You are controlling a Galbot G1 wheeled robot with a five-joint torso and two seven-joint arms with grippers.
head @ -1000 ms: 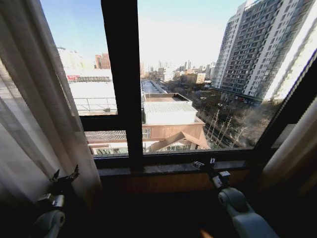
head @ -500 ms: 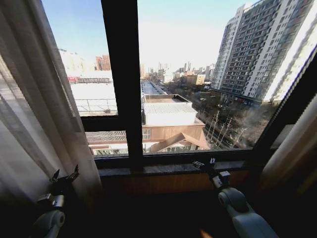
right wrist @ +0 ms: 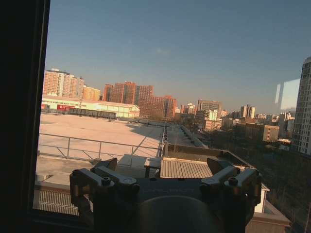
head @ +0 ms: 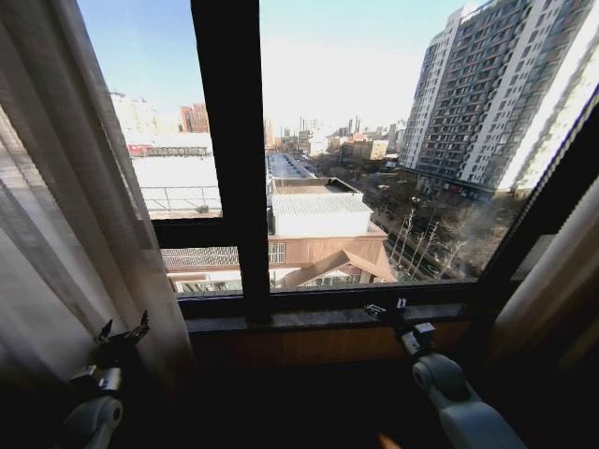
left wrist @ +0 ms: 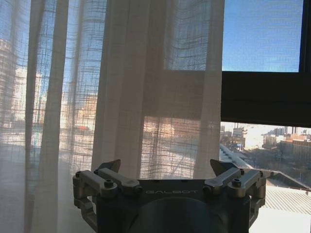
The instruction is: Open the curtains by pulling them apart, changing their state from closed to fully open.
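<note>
At the window, I have both arms low and in front of the glass. My left gripper point(head: 122, 334) sits with its fingers spread and nothing between them, just beside the left curtain point(head: 65, 215), whose pleats run straight up and down; the fabric hangs ahead of that gripper and off to its outer side, its free edge close by the fingertips. In the left wrist view the same curtain point(left wrist: 121, 92) hangs right in front of the left gripper point(left wrist: 167, 172), its edge stopping near the dark window frame point(left wrist: 265, 97). My right gripper point(head: 386, 311) rests near the sill point(head: 309, 318), likewise released and empty, with bare glass ahead of it (the right curtain point(head: 552, 281) is gathered well off to its outer side). So the left arm is much the nearer to fabric, and any further pull would go outward, across the pleats. The only writing I can read is "GALBOT" on the left gripper's body.
</note>
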